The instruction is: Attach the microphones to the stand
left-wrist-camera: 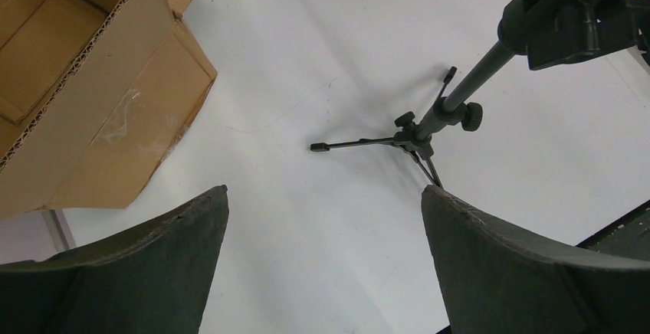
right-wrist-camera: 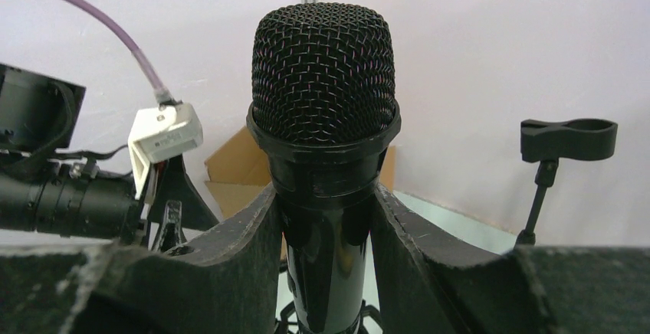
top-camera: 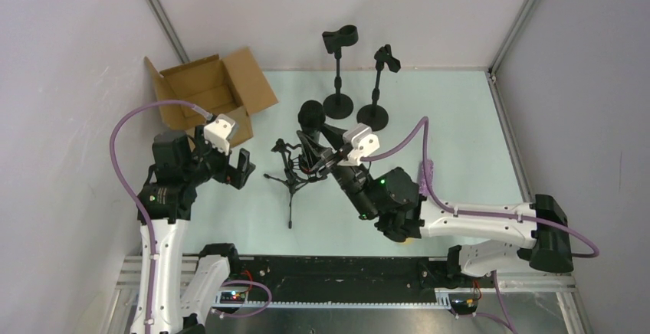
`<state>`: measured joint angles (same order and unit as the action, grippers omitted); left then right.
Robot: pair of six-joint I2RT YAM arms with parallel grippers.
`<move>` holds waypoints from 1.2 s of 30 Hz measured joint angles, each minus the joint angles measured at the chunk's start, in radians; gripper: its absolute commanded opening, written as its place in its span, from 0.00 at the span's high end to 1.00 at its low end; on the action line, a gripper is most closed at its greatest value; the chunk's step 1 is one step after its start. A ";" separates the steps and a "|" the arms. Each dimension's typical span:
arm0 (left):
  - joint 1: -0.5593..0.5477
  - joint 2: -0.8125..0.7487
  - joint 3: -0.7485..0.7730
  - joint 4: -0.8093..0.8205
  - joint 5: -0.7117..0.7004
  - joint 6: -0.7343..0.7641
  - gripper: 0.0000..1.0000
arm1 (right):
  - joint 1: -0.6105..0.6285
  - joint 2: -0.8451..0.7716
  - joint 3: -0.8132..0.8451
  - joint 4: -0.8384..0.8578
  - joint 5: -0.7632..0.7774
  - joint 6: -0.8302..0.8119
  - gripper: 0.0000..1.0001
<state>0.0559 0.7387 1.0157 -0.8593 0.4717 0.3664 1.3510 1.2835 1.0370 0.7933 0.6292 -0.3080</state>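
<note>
Black microphone (right-wrist-camera: 322, 119) is clamped between the right fingers (right-wrist-camera: 230, 257), which are closed on its glossy body just below the collar; the black mesh head sticks out clear above the fingertips. In the top view the microphone (top-camera: 311, 113) is held off the tabletop (top-camera: 460, 135) right over the tripod stand (top-camera: 292, 175), head on the stand's far side. Cannot tell whether the body touches the stand's clip (left-wrist-camera: 575, 12); the arm hides that spot from above, and the right wrist view cuts off the lower body. Left fingers (left-wrist-camera: 153, 257) are spread wide with nothing between them, hovering just left of the tripod stand and pointing at it; in the left wrist view the stand's legs (left-wrist-camera: 360, 144) are splayed flat on the tabletop, with the pole rising to the clip at upper right. Two round-base stands (top-camera: 338, 105) are upright behind the tripod stand, toward the back wall, each with a bare clip on top. An open cardboard box (top-camera: 211, 89) sits to the tripod stand's far left, just beyond the left fingers.
</note>
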 measured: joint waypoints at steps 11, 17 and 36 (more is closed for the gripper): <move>0.000 -0.009 0.000 0.000 -0.006 0.000 0.00 | 0.024 0.055 -0.078 0.108 0.066 -0.034 0.80; 0.000 -0.015 0.000 0.000 0.006 0.001 0.00 | 0.027 0.071 -0.102 0.126 0.109 -0.008 0.46; -0.038 0.008 -0.063 0.022 0.254 0.034 0.02 | 0.065 -0.106 -0.141 0.046 0.122 0.103 0.01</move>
<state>0.0181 0.7467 0.9531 -0.8371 0.7254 0.4007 1.4162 1.1770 0.8959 0.8391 0.7509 -0.2054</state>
